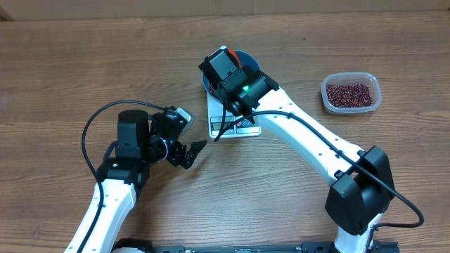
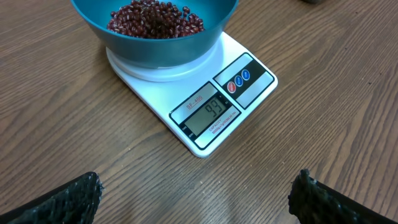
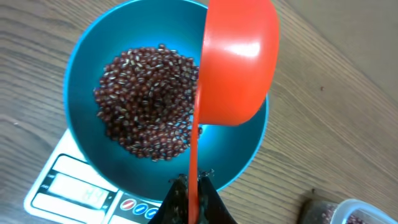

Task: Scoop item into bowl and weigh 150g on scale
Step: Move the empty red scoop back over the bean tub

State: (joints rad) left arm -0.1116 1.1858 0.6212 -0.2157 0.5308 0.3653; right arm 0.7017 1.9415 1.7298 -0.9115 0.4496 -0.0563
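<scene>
Clamping the thin handle of the one orange scoop, the right pincer is closed tight on it. The scoop's smooth plastic cup is tipped on its side just above the bowl, with its rounded back toward the wrist camera. There is one bowl only: round, deep, teal, glossy inside. The beans (far too many to count) lie in a loose dark red-brown heap on its bottom, below and to the left of the cup, ahead of the pincer's fingers. The bowl stands on the one scale, a flat white square with a grey display and three small round buttons; the display seems to read 93. The left pincer holds nothing. Its two black, rough-textured fingers are spread wide, well above the table, near the scale's display edge and not touching it. One clear plastic tub with rounded corners stands well apart on the wood-grain table, with more beans inside.
</scene>
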